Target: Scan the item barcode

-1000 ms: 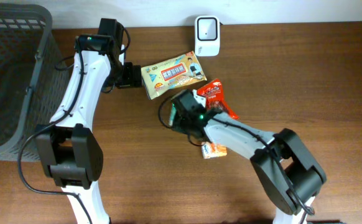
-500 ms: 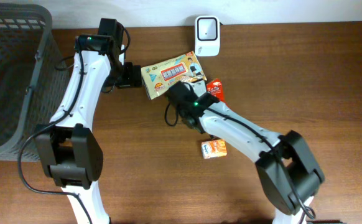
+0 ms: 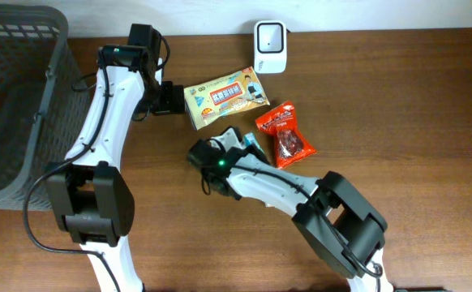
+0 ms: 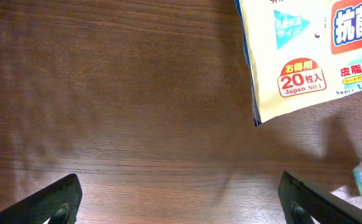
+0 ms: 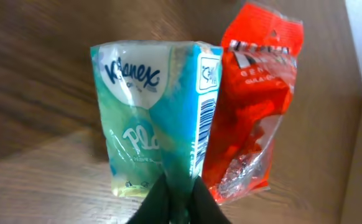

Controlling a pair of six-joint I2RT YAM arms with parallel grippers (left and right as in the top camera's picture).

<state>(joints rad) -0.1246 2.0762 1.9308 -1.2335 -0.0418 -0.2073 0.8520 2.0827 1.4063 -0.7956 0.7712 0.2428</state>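
My right gripper point(image 5: 181, 194) is shut on the lower edge of a teal Kleenex tissue pack point(image 5: 153, 106). The pack's barcode point(image 5: 207, 121) runs along its right side. In the overhead view the right gripper point(image 3: 238, 147) holds the tissue pack point(image 3: 251, 143) just left of a red snack packet point(image 3: 285, 133). A white scanner point(image 3: 269, 36) stands at the table's back edge. My left gripper point(image 4: 184, 205) is open over bare wood, and from overhead it point(image 3: 173, 98) sits at the left edge of a yellow wipes pack point(image 3: 225, 96).
A dark mesh basket point(image 3: 13, 97) fills the left end of the table. The red snack packet point(image 5: 255, 106) lies right behind the held pack. A corner of the yellow wipes pack point(image 4: 305, 56) shows at the upper right of the left wrist view.
My right wrist has swung left and toward the front, uncovering the red packet. The small orange packet near the front no longer shows under the arm. The left arm has not moved.
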